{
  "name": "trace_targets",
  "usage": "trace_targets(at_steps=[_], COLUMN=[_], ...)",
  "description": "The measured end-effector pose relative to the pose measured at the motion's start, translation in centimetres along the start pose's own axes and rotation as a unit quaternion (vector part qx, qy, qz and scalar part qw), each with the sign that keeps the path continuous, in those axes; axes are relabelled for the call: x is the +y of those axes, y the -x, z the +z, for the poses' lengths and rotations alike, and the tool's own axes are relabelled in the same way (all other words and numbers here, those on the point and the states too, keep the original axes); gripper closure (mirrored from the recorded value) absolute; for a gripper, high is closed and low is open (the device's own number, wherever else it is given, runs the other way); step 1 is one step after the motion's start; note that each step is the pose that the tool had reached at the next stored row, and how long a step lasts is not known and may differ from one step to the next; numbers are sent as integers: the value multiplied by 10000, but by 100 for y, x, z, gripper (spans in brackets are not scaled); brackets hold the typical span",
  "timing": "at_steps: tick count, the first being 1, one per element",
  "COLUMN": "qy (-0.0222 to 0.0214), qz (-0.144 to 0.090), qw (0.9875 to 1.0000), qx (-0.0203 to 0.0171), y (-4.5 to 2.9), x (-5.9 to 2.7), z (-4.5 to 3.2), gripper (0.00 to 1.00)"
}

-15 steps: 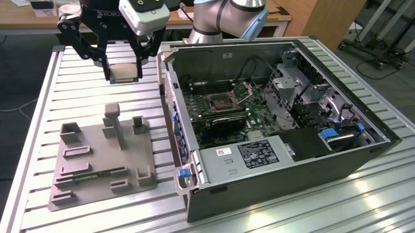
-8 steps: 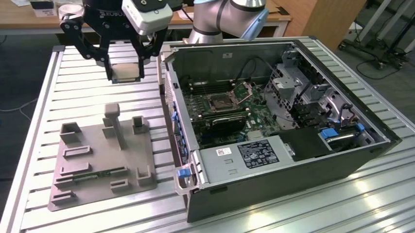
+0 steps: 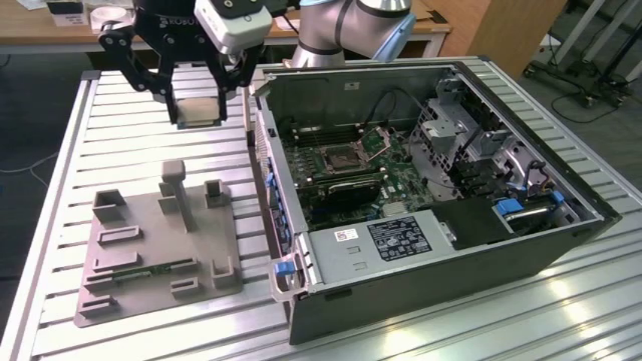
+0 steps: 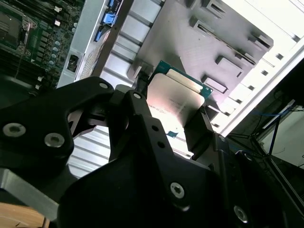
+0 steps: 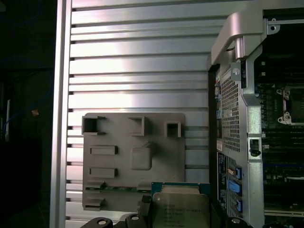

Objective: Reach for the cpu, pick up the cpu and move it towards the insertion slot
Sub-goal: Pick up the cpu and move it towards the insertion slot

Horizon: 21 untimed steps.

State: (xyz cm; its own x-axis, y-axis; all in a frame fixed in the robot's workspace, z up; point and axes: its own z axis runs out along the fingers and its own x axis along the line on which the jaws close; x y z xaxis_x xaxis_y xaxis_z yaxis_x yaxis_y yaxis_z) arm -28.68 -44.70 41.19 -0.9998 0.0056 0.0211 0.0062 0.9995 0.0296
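Note:
My gripper [image 3: 198,113] hangs above the slatted table at the exterior view's left, shut on the cpu [image 3: 198,107], which sits flat between the two black fingers. In both wrist views the cpu [image 4: 173,97] [image 5: 180,209] shows its silver-grey metal top and thin green edge, clamped on two opposite sides. The insertion slot [image 3: 339,159] lies inside the open computer case to the exterior view's right of the gripper, its hinged metal plate [image 3: 381,141] raised. The socket's frame also shows at the slot [image 5: 294,107] [image 4: 9,23] in both wrist views.
A grey fixture plate [image 3: 161,241] with upright holders lies on the table [image 3: 71,150] below the gripper, with a green memory stick [image 3: 150,271] in it. The case wall [image 3: 263,143] stands between gripper and motherboard. Cables and drive cages [image 3: 471,143] crowd the case's far side.

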Motion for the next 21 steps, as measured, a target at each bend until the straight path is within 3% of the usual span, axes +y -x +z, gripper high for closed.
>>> trace_targets(at_steps=[21], qy=[1], qz=[0], qw=[10000], qx=[0], y=[109], x=[6], z=[-1], gripper=[45])
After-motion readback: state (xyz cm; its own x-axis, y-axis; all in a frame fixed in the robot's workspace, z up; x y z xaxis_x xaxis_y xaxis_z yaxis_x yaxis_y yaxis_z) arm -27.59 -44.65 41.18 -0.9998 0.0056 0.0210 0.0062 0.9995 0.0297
